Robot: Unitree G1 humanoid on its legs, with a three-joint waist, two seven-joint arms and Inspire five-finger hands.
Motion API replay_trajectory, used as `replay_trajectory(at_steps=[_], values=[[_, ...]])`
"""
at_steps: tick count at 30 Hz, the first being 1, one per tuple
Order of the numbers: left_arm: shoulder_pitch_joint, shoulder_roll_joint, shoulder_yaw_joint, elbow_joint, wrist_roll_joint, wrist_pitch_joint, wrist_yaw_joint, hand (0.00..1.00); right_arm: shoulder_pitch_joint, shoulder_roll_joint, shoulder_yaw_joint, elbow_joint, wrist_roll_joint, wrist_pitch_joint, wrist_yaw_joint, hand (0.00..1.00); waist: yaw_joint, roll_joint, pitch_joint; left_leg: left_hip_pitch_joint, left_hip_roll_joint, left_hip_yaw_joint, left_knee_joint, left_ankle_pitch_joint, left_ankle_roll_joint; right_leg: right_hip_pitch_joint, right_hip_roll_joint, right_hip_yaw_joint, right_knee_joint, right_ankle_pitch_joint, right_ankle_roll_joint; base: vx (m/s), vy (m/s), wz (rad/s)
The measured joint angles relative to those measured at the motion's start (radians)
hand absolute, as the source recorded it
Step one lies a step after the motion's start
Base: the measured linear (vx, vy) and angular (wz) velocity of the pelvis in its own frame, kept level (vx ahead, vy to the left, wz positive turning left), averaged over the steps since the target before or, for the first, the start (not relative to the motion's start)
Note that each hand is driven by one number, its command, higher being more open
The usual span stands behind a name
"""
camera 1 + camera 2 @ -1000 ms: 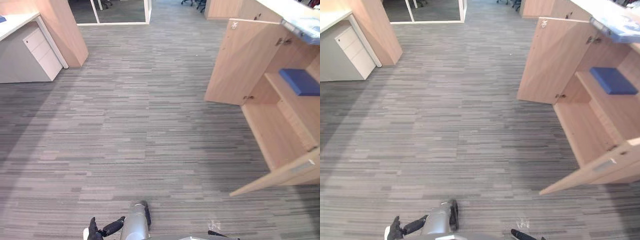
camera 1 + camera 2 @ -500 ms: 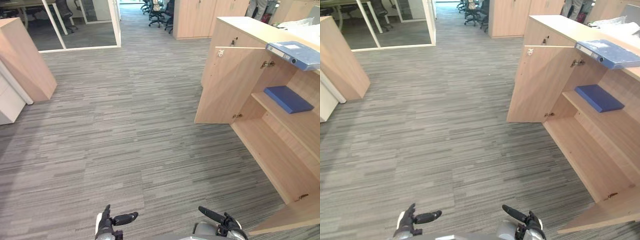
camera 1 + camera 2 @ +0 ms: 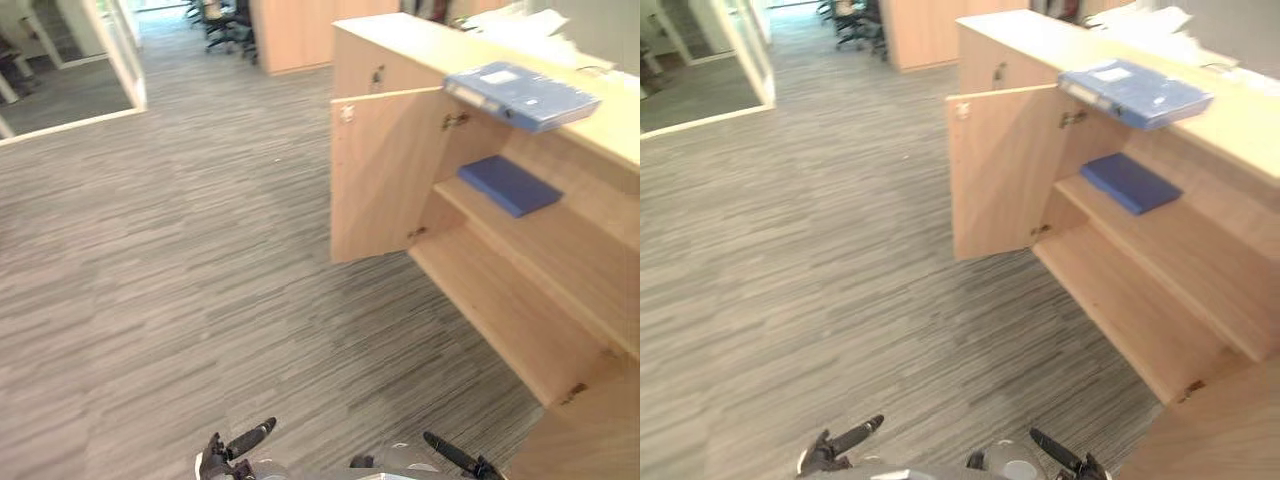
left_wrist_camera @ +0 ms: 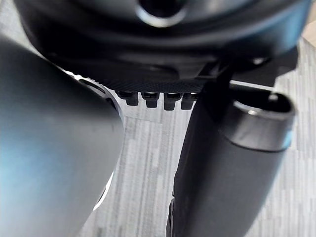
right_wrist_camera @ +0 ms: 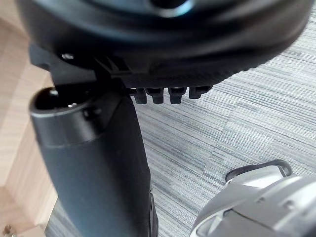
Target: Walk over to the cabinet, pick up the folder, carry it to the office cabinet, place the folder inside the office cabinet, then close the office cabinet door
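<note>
Folder (image 3: 520, 95) flat on cabinet (image 3: 400, 45) top, far right; stiff, likely light, grab overhanging edge; left hand (image 3: 225, 455), right hand (image 3: 468, 465) empty, fingers straight

Light blue folder (image 3: 522, 94) lies flat on the wooden cabinet (image 3: 400, 42) top, above its open door (image 3: 385, 175); a darker folder (image 3: 510, 184) lies on the shelf (image 3: 560, 245) inside

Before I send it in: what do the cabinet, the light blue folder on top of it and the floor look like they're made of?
Cabinet: light wood-look board, probably laminate, matt; the pale grain is even all over.
Folder: stiff board with a smooth, probably plastic cover; it lies flat with crisp edges and a slight sheen.
Floor: likely low-pile carpet; matt grey streaks, no reflections.
</note>
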Motion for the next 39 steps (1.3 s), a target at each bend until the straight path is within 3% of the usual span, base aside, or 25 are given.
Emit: replay_trajectory(at_steps=[2, 5, 7, 9, 10, 11, 13, 14, 15, 16, 18, 19, 21, 23, 27, 28, 29, 30, 32, 33, 35, 36, 37, 39], values=[[-0.001, -0.006, 0.020, -0.018, -0.001, -0.008, 0.001, 1.00, 0.007, -0.004, -0.002, 0.012, -0.002, 0.014, -0.001, 1.00, 0.012, -0.007, 0.000, -0.084, -0.042, -0.008, -0.076, -0.025, -0.005, 0.057, 0.003, 0.051, -0.056, 0.002, 0.018, 0.41, -0.023, -0.76], [-0.002, -0.022, 0.037, -0.023, -0.029, -0.012, 0.009, 1.00, 0.003, -0.013, 0.028, 0.017, -0.002, 0.019, -0.001, 1.00, 0.041, -0.009, 0.000, -0.143, -0.138, -0.056, -0.365, -0.080, -0.021, 0.134, -0.005, 0.149, -0.108, 0.002, 0.056, 0.43, 0.075, -0.94], [-0.007, -0.027, 0.055, -0.022, -0.046, -0.018, 0.009, 1.00, -0.011, -0.014, 0.051, 0.018, -0.002, 0.016, 0.000, 1.00, 0.049, -0.015, 0.002, -0.143, -0.215, -0.155, -0.607, -0.076, -0.019, 0.181, -0.026, 0.200, -0.112, -0.021, 0.098, 0.49, 0.206, -0.91], [-0.007, -0.031, 0.063, -0.021, -0.063, -0.018, 0.008, 1.00, -0.020, -0.014, 0.089, 0.001, -0.001, 0.009, 0.002, 1.00, 0.053, -0.017, -0.001, -0.167, -0.253, -0.254, -0.711, -0.058, -0.021, 0.211, -0.046, 0.237, -0.113, -0.047, 0.143, 0.46, 0.283, -0.86], [-0.008, -0.039, 0.075, -0.021, -0.070, -0.018, 0.011, 1.00, -0.019, -0.014, 0.112, -0.003, -0.001, -0.005, 0.001, 1.00, 0.063, -0.015, -0.017, -0.183, -0.266, -0.317, -0.734, -0.028, -0.022, 0.219, -0.062, 0.266, -0.110, -0.073, 0.174, 0.48, 0.325, -0.98], [-0.007, -0.045, 0.076, -0.019, -0.075, -0.018, 0.014, 1.00, -0.017, -0.013, 0.117, -0.004, -0.001, -0.010, 0.002, 1.00, 0.069, -0.012, -0.026, -0.187, -0.269, -0.320, -0.711, 0.007, -0.030, 0.225, -0.070, 0.285, -0.109, -0.086, 0.190, 0.51, 0.385, -1.00], [-0.001, -0.023, 0.099, -0.006, -0.078, -0.017, 0.012, 1.00, -0.017, 0.037, 0.112, -0.003, 0.000, -0.011, 0.009, 1.00, 0.077, -0.057, -0.076, -0.191, -0.300, -0.240, -0.626, -0.059, -0.001, 0.200, -0.150, 0.324, -0.051, -0.105, 0.237, 0.55, 0.428, -0.88], [-0.001, -0.023, 0.108, -0.005, -0.078, -0.017, 0.015, 1.00, -0.019, 0.046, 0.112, -0.004, -0.002, -0.010, 0.015, 1.00, 0.078, -0.065, -0.083, -0.182, -0.301, -0.215, -0.611, -0.084, 0.009, 0.184, -0.167, 0.329, -0.020, -0.099, 0.248, 0.46, 0.362, -0.88], [-0.001, -0.021, 0.117, 0.002, -0.078, -0.013, 0.017, 1.00, -0.021, 0.053, 0.114, -0.007, -0.004, -0.009, 0.026, 1.00, 0.085, -0.074, -0.090, -0.157, -0.302, -0.174, -0.598, -0.113, 0.031, 0.159, -0.190, 0.341, 0.048, -0.087, 0.254, 0.42, 0.371, -1.18], [-0.003, -0.014, 0.116, 0.016, -0.078, -0.004, 0.017, 1.00, -0.022, 0.056, 0.105, -0.013, -0.005, -0.008, 0.030, 1.00, 0.097, -0.076, -0.090, -0.091, -0.310, -0.105, -0.610, -0.144, 0.056, 0.070, -0.225, 0.378, 0.261, -0.046, 0.243, 0.49, 0.437, -1.12], [-0.007, -0.010, 0.110, 0.032, -0.078, -0.002, 0.017, 1.00, -0.021, 0.057, 0.064, -0.020, -0.002, -0.008, 0.035, 1.00, 0.090, -0.072, -0.087, 0.009, -0.319, -0.040, -0.652, -0.158, 0.080, -0.047, -0.266, 0.374, 0.546, 0.030, 0.195, 0.34, 0.300, -0.89], [-0.008, -0.006, 0.101, 0.041, -0.078, -0.002, 0.017, 1.00, -0.024, 0.057, 0.039, -0.020, -0.001, -0.008, 0.035, 1.00, 0.089, -0.069, -0.087, 0.043, -0.321, -0.016, -0.675, -0.159, 0.080, -0.081, -0.283, 0.349, 0.619, 0.038, 0.184, 0.26, 0.216, -0.75], [-0.014, 0.006, 0.052, 0.060, -0.066, 0.005, 0.004, 1.00, -0.036, 0.050, -0.005, -0.017, -0.002, -0.011, 0.035, 1.00, 0.067, -0.053, -0.083, 0.171, -0.327, 0.023, -0.791, -0.158, 0.081, -0.150, -0.364, 0.167, 0.741, 0.043, 0.166, 0.23, 0.156, -0.52], [-0.009, 0.014, 0.016, 0.063, -0.056, 0.005, 0.000, 1.00, -0.040, 0.043, -0.005, -0.010, -0.002, -0.014, 0.035, 1.00, 0.051, -0.052, -0.084, 0.225, -0.328, 0.052, -0.849, -0.152, 0.074, -0.179, -0.391, 0.060, 0.694, 0.032, 0.153, 0.21, 0.038, -0.44], [-0.011, 0.021, -0.036, 0.087, -0.055, 0.007, 0.001, 1.00, -0.067, 0.025, -0.007, 0.010, 0.000, -0.018, 0.038, 1.00, 0.021, -0.036, -0.072, 0.290, -0.305, 0.106, -0.922, -0.136, 0.047, -0.214, -0.352, -0.085, 0.393, -0.001, 0.161, 0.25, -0.124, -0.49], [-0.011, 0.028, -0.058, 0.092, -0.051, 0.006, 0.001, 1.00, -0.072, 0.021, -0.007, 0.008, -0.001, -0.018, 0.038, 1.00, 0.010, -0.036, -0.059, 0.313, -0.293, 0.106, -0.931, -0.136, 0.032, -0.219, -0.339, -0.101, 0.298, 0.005, 0.162, 0.25, -0.253, -0.27], [-0.014, 0.037, -0.069, 0.101, -0.030, 0.005, -0.001, 1.00, -0.070, 0.020, -0.012, 0.010, 0.000, -0.016, 0.039, 1.00, 0.006, -0.045, -0.051, 0.336, -0.292, 0.102, -0.936, -0.141, -0.003, -0.213, -0.327, -0.106, 0.254, 0.021, 0.137, 0.35, -0.315, -0.28], [-0.019, 0.030, -0.091, 0.113, -0.016, 0.008, -0.002, 1.00, -0.067, -0.006, -0.013, 0.024, -0.012, -0.014, 0.037, 1.00, 0.006, -0.017, -0.038, 0.361, -0.262, 0.086, -0.953, -0.138, -0.009, -0.184, -0.282, -0.115, 0.237, 0.020, 0.128, 0.31, -0.280, -0.25], [-0.020, 0.011, -0.098, 0.116, 0.007, 0.007, -0.006, 1.00, -0.064, -0.024, -0.040, 0.044, -0.022, -0.006, 0.035, 1.00, 0.008, 0.011, -0.033, 0.388, -0.236, 0.052, -0.984, -0.125, -0.020, -0.171, -0.238, -0.116, 0.227, 0.006, 0.104, 0.26, -0.251, -0.33], [-0.024, 0.006, -0.097, 0.116, 0.023, 0.006, -0.008, 1.00, -0.062, -0.024, -0.058, 0.050, -0.022, 0.004, 0.035, 1.00, 0.006, 0.013, -0.033, 0.395, -0.226, 0.043, -0.988, -0.111, -0.036, -0.165, -0.220, -0.113, 0.219, -0.005, 0.095, 0.25, -0.277, -0.40], [-0.025, 0.003, -0.087, 0.106, 0.023, 0.006, -0.011, 1.00, -0.038, -0.014, -0.079, 0.050, -0.021, 0.014, 0.035, 1.00, 0.007, 0.012, -0.032, 0.362, -0.185, 0.025, -0.875, -0.100, -0.047, -0.125, -0.175, -0.111, 0.162, -0.021, 0.091, 0.23, -0.295, -0.25], [-0.017, 0.003, -0.068, 0.088, 0.022, 0.006, -0.014, 1.00, -0.017, -0.009, -0.071, 0.047, -0.020, 0.014, 0.033, 1.00, 0.004, 0.007, -0.031, 0.288, -0.139, -0.011, -0.690, -0.091, -0.041, -0.090, -0.141, -0.114, 0.111, -0.027, 0.099, 0.22, -0.333, -0.25], [-0.002, -0.011, -0.035, 0.058, 0.017, 0.006, -0.015, 1.00, 0.003, -0.008, -0.064, 0.037, -0.010, 0.015, 0.025, 1.00, 0.005, 0.013, -0.033, 0.196, -0.088, -0.057, -0.477, -0.035, -0.028, -0.050, -0.100, -0.108, 0.065, -0.027, 0.098, 0.17, -0.236, -0.36], [0.013, -0.014, -0.008, 0.032, 0.015, 0.003, -0.015, 1.00, 0.022, -0.016, -0.036, 0.037, -0.007, 0.014, 0.015, 1.00, 0.011, 0.016, -0.035, 0.099, -0.046, -0.094, -0.267, -0.021, -0.038, -0.012, -0.063, -0.091, 0.032, -0.027, 0.085, 0.19, -0.129, -0.47]])
